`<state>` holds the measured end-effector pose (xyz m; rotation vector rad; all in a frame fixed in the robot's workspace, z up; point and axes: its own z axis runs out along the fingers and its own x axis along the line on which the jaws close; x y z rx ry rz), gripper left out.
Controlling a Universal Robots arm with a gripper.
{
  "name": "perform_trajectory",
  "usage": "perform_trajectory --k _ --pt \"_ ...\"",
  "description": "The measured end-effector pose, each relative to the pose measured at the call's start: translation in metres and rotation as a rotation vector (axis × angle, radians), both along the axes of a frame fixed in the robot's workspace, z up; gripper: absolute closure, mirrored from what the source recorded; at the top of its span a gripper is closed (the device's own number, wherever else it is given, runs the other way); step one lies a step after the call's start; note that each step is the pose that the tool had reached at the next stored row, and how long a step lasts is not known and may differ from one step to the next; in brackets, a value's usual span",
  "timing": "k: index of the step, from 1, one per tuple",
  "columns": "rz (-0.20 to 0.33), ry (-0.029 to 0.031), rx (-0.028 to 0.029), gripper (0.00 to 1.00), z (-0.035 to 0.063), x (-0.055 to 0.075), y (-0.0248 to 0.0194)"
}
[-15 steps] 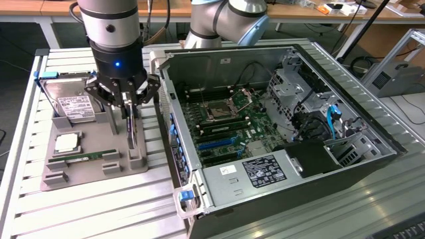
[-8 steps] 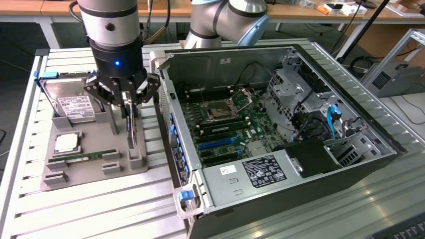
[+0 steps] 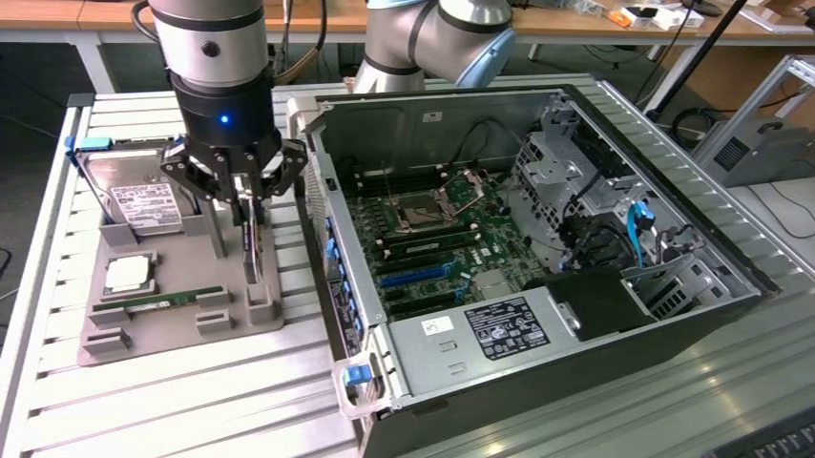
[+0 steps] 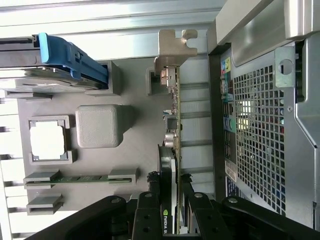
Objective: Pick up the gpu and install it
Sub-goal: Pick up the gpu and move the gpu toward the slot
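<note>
Over the grey tray (image 3: 166, 336) beside the open computer case (image 3: 713, 315), the graphics card (image 3: 251, 250) hangs in the gripper above the tray's posts. Its silver bracket (image 4: 175, 47) is at the end away from the fingers. The gripper (image 3: 246, 205) hangs straight above it, with its fingers down either side of the card and pressed against its faces, so it looks clamped on the card. The wrist view shows the same grip edge-on.

The pick-up seems done. The card is held above the posts, and it has left its slot. Inside the case, the blue slots on the motherboard (image 3: 446, 239) look unfilled, so the installing is all left to do.

A hard drive (image 3: 134, 196), a processor chip (image 3: 128, 274) and a memory stick (image 3: 172, 299) lie in their own holders on the tray. Tray and case rest on a slatted metal table (image 3: 191, 396). Wooden-topped desks (image 3: 574, 24) stand behind it.
</note>
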<state>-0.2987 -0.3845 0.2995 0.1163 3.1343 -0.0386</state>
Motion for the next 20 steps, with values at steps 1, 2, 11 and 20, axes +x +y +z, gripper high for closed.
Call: perform_trajectory --k 1,2,11,20 --pt "0.000 -0.0002 0.0001 0.73 0.0003 0.0000 0.0000" --pt "0.000 0.0000 0.0001 0.73 0.0005 0.0000 0.0000" --pt "0.000 0.0001 0.0000 0.73 0.0037 0.0000 0.0000" --pt "0.000 0.0001 0.0000 0.73 0.0092 0.0000 0.0000"
